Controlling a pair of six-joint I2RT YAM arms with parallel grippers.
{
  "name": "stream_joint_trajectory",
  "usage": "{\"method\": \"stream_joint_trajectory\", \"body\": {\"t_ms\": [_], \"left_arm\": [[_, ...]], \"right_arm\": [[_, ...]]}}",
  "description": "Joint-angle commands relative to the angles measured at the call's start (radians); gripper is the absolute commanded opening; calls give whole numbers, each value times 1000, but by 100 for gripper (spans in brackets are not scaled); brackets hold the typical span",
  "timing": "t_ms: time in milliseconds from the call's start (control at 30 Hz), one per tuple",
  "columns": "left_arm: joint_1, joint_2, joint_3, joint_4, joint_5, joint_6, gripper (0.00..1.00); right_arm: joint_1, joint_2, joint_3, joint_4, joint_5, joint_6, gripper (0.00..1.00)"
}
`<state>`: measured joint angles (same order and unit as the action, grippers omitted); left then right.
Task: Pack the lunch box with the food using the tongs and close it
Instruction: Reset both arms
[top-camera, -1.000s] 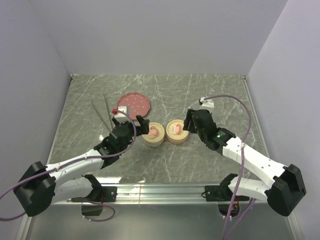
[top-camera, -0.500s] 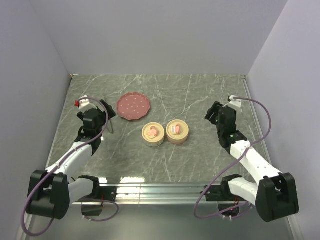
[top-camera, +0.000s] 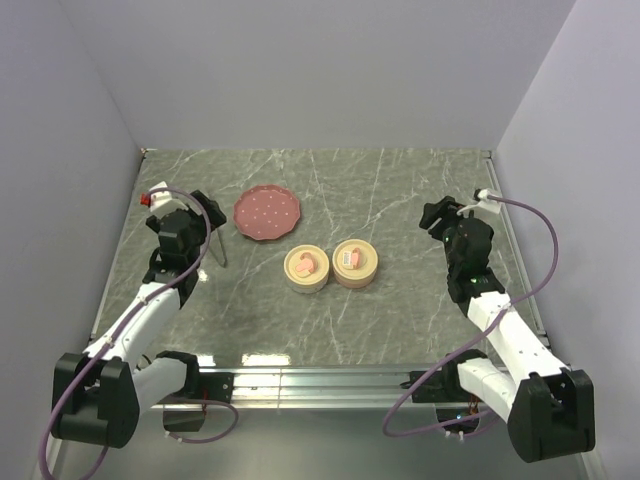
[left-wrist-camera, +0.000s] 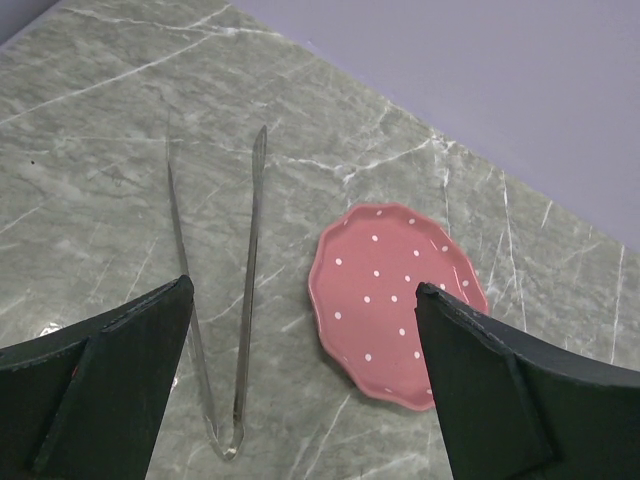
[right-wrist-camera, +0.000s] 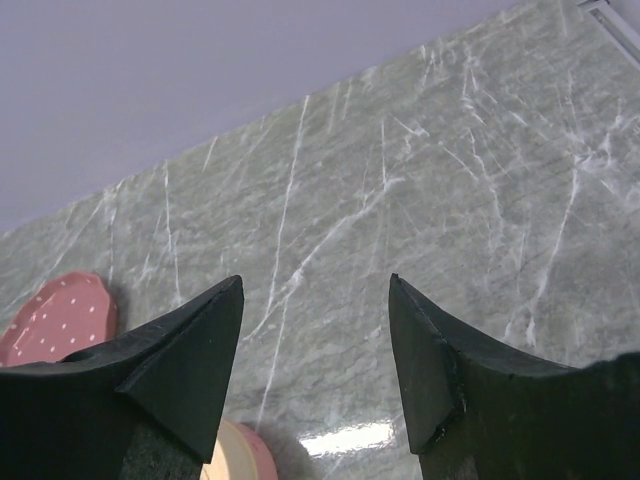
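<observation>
Left claw (left-wrist-camera: 302, 290) hangs wide and empty, tongs (left-wrist-camera: 249, 290) flat on the bench (left-wrist-camera: 90, 90) just beneath; right claw (right-wrist-camera: 315, 290) released too.

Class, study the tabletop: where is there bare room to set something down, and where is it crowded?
Free: the far strip behind the plate; the wide stretch between the boxes and the right arm; the near band before the rail. Crowded: left-centre, where tongs, plate and boxes sit close by the left arm.
</observation>
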<state>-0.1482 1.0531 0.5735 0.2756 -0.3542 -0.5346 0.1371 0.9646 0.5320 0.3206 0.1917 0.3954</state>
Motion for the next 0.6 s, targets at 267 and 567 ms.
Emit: {"method": "stream_joint_trajectory", "body": {"t_ms": [267, 567], "left_arm": [[2, -8, 26, 17, 29, 25, 100], [2, -8, 23, 27, 20, 25, 99]], "right_arm": [[-7, 2, 3, 49, -18, -16, 67], [-8, 20, 17, 40, -24, -18, 67]]}}
